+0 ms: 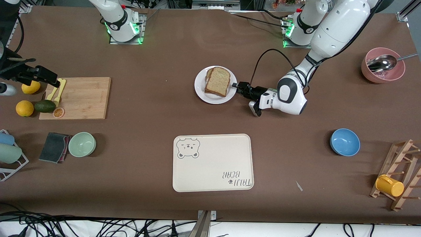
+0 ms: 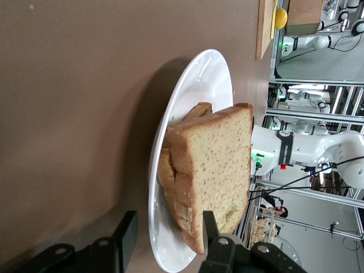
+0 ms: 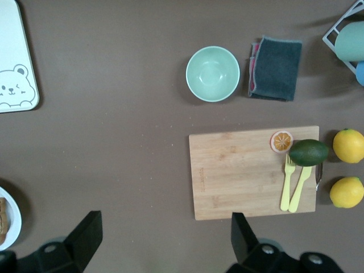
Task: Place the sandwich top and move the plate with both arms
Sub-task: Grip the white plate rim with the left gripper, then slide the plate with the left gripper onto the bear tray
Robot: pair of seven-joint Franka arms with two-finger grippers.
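White plate (image 1: 201,88) with the sandwich top (image 1: 218,81) is straddled by the left gripper (image 1: 237,87), jaws apart; right gripper (image 3: 165,236) is held wide open over the surface (image 1: 158,52).

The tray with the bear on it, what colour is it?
The tray is cream, with a grey bear drawn in one corner and grey lettering in another. It shows best in the front view.
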